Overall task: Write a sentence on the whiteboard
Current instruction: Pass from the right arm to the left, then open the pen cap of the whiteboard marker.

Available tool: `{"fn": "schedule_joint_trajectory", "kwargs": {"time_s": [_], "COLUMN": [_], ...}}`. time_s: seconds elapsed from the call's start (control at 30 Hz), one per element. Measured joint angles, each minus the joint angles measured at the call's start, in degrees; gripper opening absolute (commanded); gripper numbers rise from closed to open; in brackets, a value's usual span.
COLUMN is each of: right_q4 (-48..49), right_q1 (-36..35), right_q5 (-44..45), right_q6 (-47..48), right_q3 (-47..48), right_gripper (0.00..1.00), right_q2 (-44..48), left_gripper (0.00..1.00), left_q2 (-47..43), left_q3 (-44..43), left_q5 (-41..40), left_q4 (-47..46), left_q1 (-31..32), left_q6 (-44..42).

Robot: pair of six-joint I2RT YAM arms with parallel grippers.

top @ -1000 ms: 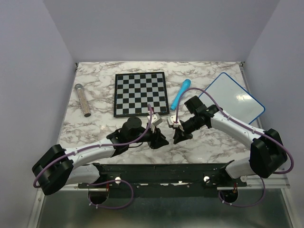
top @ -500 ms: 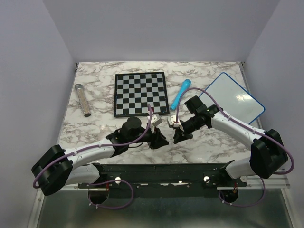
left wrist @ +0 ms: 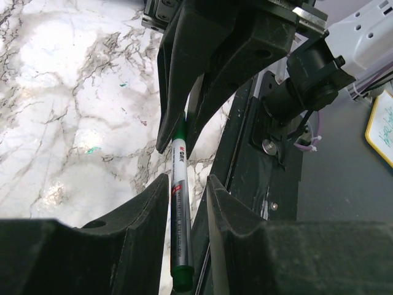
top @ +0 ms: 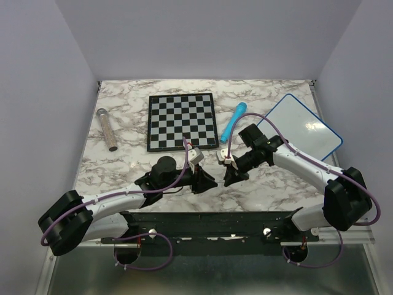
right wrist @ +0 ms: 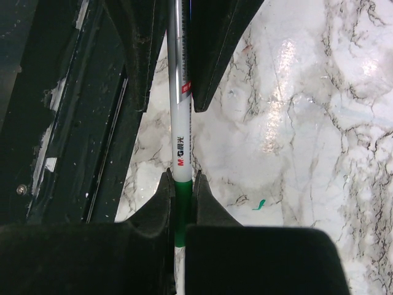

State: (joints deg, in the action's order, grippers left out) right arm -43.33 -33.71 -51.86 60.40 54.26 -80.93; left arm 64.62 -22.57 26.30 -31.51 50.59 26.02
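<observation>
The whiteboard [top: 302, 132], white with a blue rim, lies at the table's right, apart from both grippers. No writing shows on it in the top view. In the left wrist view another board, with a yellow rim, carries some green handwriting. A white marker [right wrist: 181, 123] with green ends spans between the grippers near the table's front edge. My right gripper [right wrist: 182, 175] is shut on its green end. My left gripper [left wrist: 187, 179] stands open around the barrel [left wrist: 179, 209], with a gap on each side. In the top view the left gripper [top: 204, 180] faces the right gripper [top: 230, 178].
A black-and-white checkered board [top: 182, 121] lies at the middle back. A blue cylinder [top: 233, 121] lies between it and the whiteboard. A grey tube [top: 107, 129] lies at the far left. The black frame rail [top: 202, 218] runs along the table's near edge.
My left arm has shifted only slightly. The right arm and the marker have stayed in place.
</observation>
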Motion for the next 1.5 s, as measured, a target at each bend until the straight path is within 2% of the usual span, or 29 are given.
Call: {"fn": "schedule_joint_trajectory", "kwargs": {"time_s": [0.57, 0.67, 0.73, 0.87, 0.9, 1.03, 1.07, 1.1, 1.13, 1.2, 1.23, 1.33, 1.5], "right_q4": [0.0, 0.0, -0.1, -0.1, -0.2, -0.2, -0.3, -0.3, -0.3, -0.3, -0.4, -0.3, 0.0], "right_q1": [0.0, 0.0, 0.0, 0.0, 0.0, 0.0, 0.0, 0.0, 0.0, 0.0, 0.0, 0.6, 6.0], "right_q5": [-0.1, -0.1, -0.1, 0.0, 0.0, 0.0, 0.0, 0.0, 0.0, -0.1, 0.0, 0.6, 0.3], "right_q6": [-0.4, -0.4, -0.4, -0.6, -0.6, -0.8, -0.8, -0.8, -0.9, -1.5, -2.0, -3.1, -3.8], "right_q3": [0.0, 0.0, 0.0, 0.0, 0.0, 0.0, 0.0, 0.0, 0.0, 0.0, 0.2, 1.3, 1.9], "right_gripper": [0.01, 0.0, 0.0, 0.01, 0.0, 0.01, 0.05, 0.14, 0.45, 0.73, 0.78, 0.83, 0.75], "right_q2": [0.0, 0.0, 0.0, 0.0, 0.0, 0.0, 0.0, 0.0, 0.0, 0.0, 0.0, 0.0, 1.7], "left_gripper": [0.29, 0.22, 0.13, 0.06, 0.01, 0.0, 0.0, 0.0, 0.0, 0.0, 0.0, 0.0, 0.0], "left_q2": [0.4, 0.7, 1.0, 1.1, 1.1, 1.2, 1.2, 1.2, 1.2, 1.2, 1.2, 0.3, -4.6], "left_q3": [0.0, 0.0, 0.0, 0.0, 0.0, 0.0, 0.0, 0.0, 0.0, 0.0, 0.0, 0.6, 3.8], "left_q5": [-0.3, -0.4, -0.5, -0.6, -0.6, -0.6, -0.6, -0.6, -0.6, -0.7, -0.7, -1.5, -3.3], "left_q4": [-0.4, 0.0, 0.0, 0.0, -0.1, -0.2, -0.2, -0.2, -0.2, -0.3, -0.5, -0.7, -0.5], "left_q1": [0.0, 0.0, 0.0, 0.0, 0.0, 0.0, 0.0, 0.0, 0.0, 0.0, 0.0, 0.0, 0.0], "left_q6": [0.2, 0.0, 0.0, 0.0, 0.1, 0.2, 0.2, 0.2, 0.2, 0.4, 0.5, 0.6, 0.6]}}
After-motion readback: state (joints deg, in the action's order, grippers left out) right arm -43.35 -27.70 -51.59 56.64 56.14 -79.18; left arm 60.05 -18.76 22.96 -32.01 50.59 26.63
